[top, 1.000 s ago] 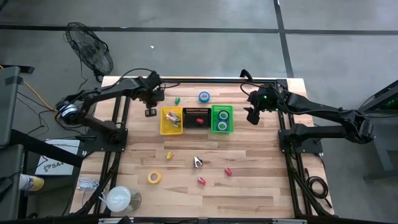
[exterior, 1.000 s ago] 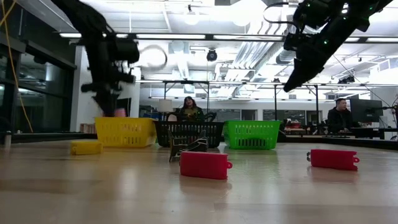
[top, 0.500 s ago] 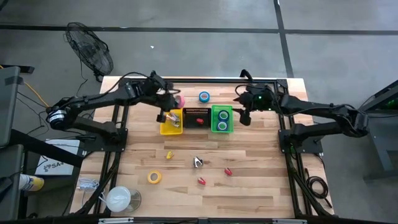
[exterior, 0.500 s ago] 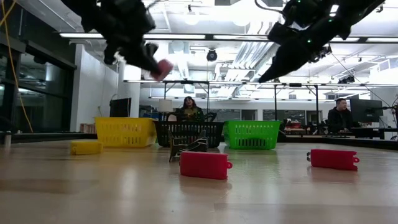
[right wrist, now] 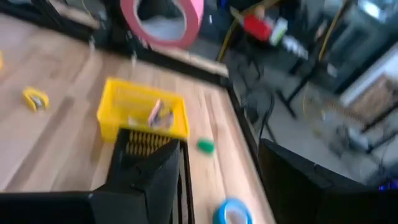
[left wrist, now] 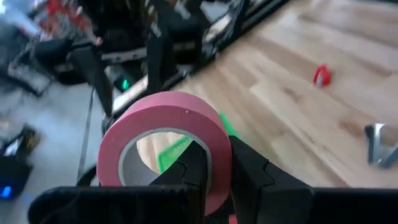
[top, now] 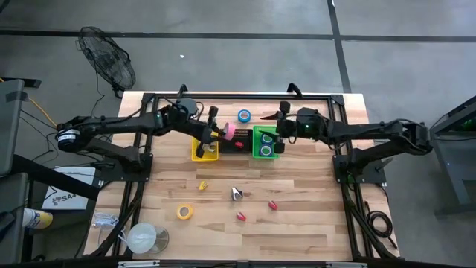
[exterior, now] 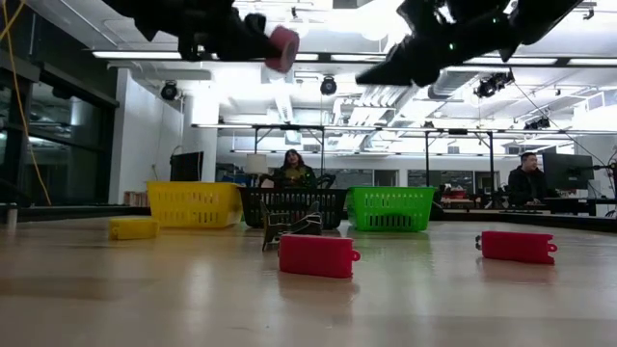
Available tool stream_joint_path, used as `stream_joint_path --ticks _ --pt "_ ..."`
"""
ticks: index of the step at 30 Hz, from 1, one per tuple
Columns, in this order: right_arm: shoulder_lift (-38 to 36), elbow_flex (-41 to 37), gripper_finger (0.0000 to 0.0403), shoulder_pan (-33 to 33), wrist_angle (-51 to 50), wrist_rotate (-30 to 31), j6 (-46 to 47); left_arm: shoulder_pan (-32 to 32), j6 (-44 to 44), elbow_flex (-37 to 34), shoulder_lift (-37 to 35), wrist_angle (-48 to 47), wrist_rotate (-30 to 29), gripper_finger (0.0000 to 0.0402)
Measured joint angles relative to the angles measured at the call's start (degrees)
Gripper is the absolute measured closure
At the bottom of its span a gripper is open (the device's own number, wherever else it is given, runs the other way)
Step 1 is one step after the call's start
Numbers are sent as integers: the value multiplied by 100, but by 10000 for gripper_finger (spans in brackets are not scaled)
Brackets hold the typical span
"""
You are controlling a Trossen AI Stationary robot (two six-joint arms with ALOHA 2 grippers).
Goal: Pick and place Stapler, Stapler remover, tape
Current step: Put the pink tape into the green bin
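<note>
My left gripper [top: 223, 134] hangs high over the black bin [top: 236, 143], shut on a pink tape roll [top: 230, 132], which also shows near the top of the low view [exterior: 282, 48]. My right gripper [top: 272, 132] is open and holds nothing above the green bin [top: 265, 141], which has two tape rolls in it. A blue tape roll [top: 244, 115] lies on the table behind the bins and a yellow one [top: 184, 212] at the near left. Red staplers [top: 273, 204] [top: 241, 217], a yellow one [top: 202, 184] and a metal stapler remover [top: 236, 193] lie on the table. My left gripper holds the pink roll by its wall [left wrist: 217, 186]. One finger [left wrist: 194, 163] is inside the ring and the other [left wrist: 250, 175] is outside. The fingers reach out nearly level toward the table's right. The roll is lifted clear, high above the bins.
A yellow bin [top: 204, 146] with small items stands left of the black one. A small green item [right wrist: 205, 146] lies behind the yellow bin. A large white roll [top: 141, 238] sits at the near left corner. People sit in the room beyond the table.
My left gripper has lifted the pink tape from the table behind the yellow bin, carried it up and toward the table's right over the bins, and tipped from pointing down to nearly level. My right gripper has swung left over the green bin, tipping up to nearly level.
</note>
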Motion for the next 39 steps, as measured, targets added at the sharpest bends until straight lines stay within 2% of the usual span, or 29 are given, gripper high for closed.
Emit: stream_joint_path --ticks 6,12,20,25,31,39 --pt "36 0 194 321 875 -248 -540 -30 -38 -4 2 777 701 367" --pt "42 0 194 564 1698 -462 -879 -27 -93 -4 16 1432 794 367" --pt "245 2 194 603 2687 -828 -963 -24 -322 -6 456 2009 881 362" --pt "608 2 194 616 3001 -826 -957 -21 -378 -6 680 2445 905 362" --pt "1103 2 194 616 3821 -728 -948 -21 -399 -6 823 2602 988 362" --pt "1241 2 194 611 4067 -533 -948 -21 -401 -6 867 2623 989 362"
